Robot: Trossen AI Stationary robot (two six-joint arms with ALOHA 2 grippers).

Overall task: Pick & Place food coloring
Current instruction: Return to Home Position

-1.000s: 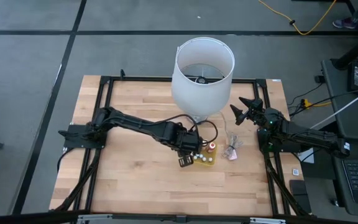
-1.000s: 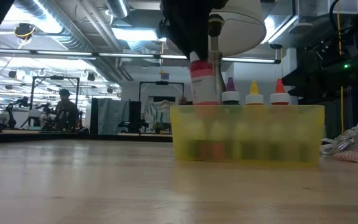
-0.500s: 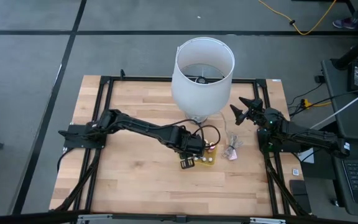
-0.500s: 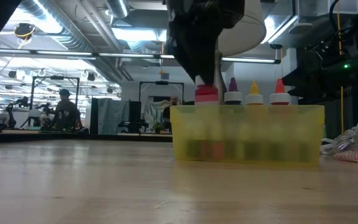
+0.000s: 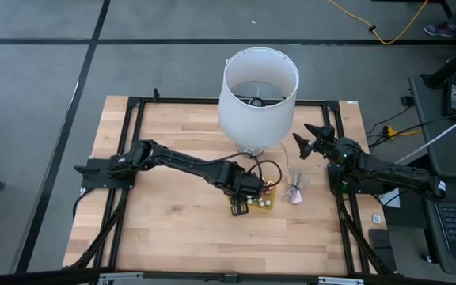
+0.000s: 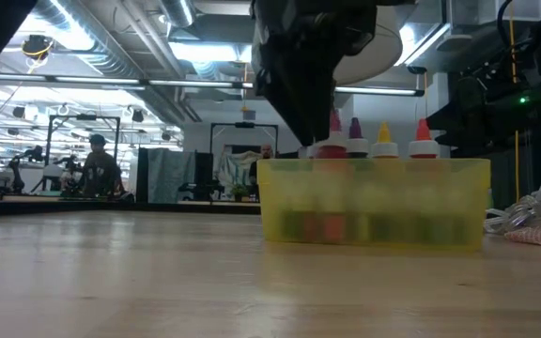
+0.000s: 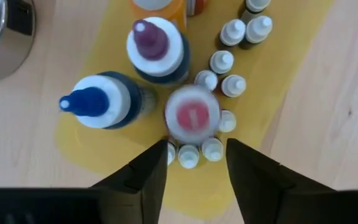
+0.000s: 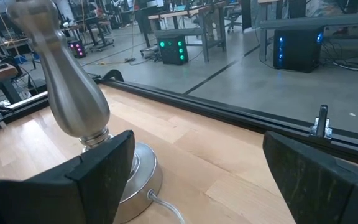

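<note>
The food coloring set stands in a yellow tray near the table's middle. Bottles with a blue top, a purple top and a red top rise among several tiny whitish ones. My left gripper hangs over the tray, pointing down. It is open, with its fingertips on either side of the red-topped bottle, which stands upright in the tray. My right gripper waits open near the table's far right.
A white-shaded lamp stands at the far middle; its metal base and cord lie just beyond the tray. The bundled end of the lamp's clear cord lies right of the tray. Bare wood shows on the near and left parts of the table.
My left gripper has come down over the tray and shifted a little toward the table's right. The red-topped bottle, which hung above the tray's rim, has sunk between the others and now stands at their height inside the tray.
</note>
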